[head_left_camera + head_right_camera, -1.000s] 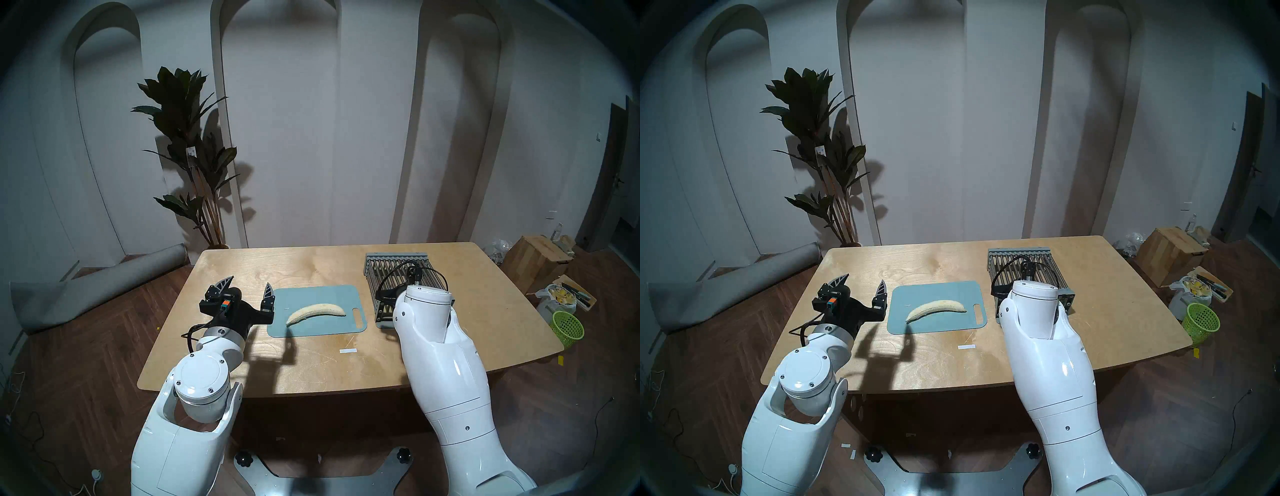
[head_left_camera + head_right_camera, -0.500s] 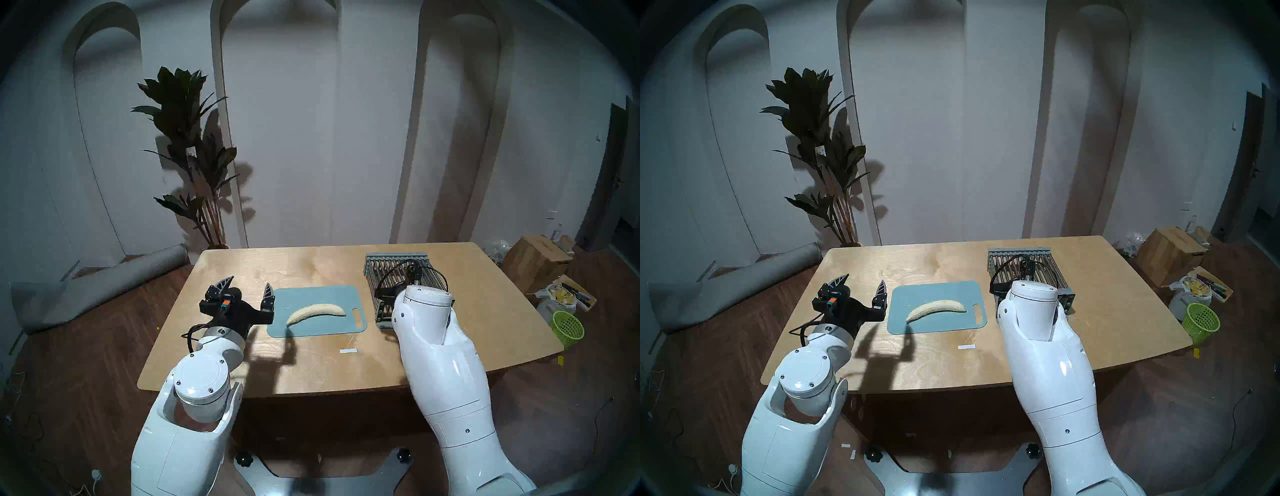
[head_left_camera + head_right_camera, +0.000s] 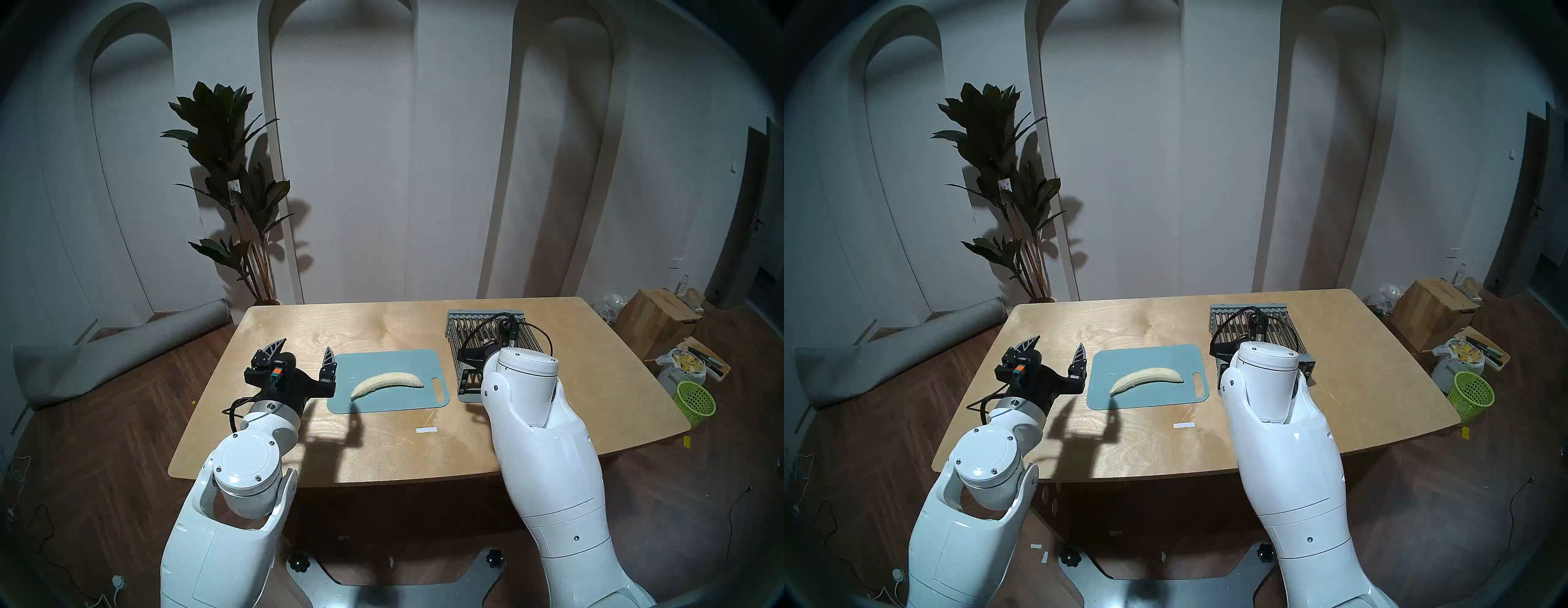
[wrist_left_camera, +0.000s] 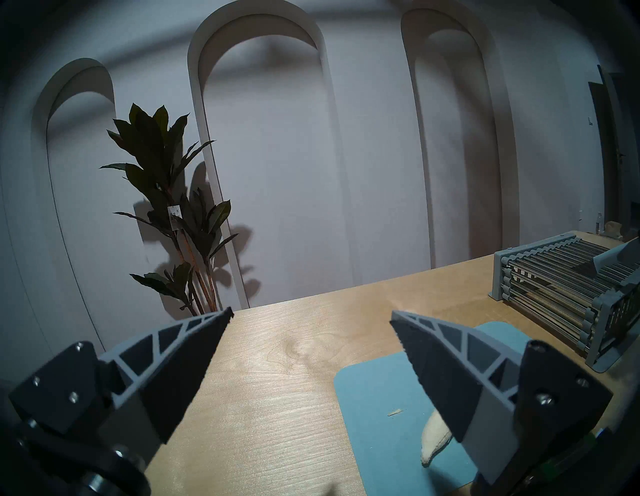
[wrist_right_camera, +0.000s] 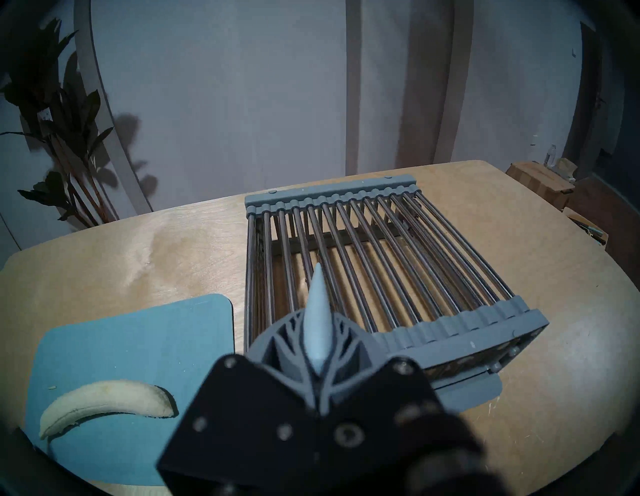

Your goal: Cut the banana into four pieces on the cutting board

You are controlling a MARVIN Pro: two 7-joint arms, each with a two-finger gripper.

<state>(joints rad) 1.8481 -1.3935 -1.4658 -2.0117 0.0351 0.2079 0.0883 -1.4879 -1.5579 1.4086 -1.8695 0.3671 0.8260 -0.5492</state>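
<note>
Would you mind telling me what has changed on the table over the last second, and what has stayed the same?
The right arm drew slightly back and up over the grey rack, its right gripper shut on a pale blue knife. The left gripper stayed open and still beside the cutting board, and the banana lies there whole, unmoved.

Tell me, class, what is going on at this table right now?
The right gripper is shut on a pale blue knife above the grey rack. The left gripper hangs open beside the cutting board, where the peeled banana lies whole, with no cut made.
</note>
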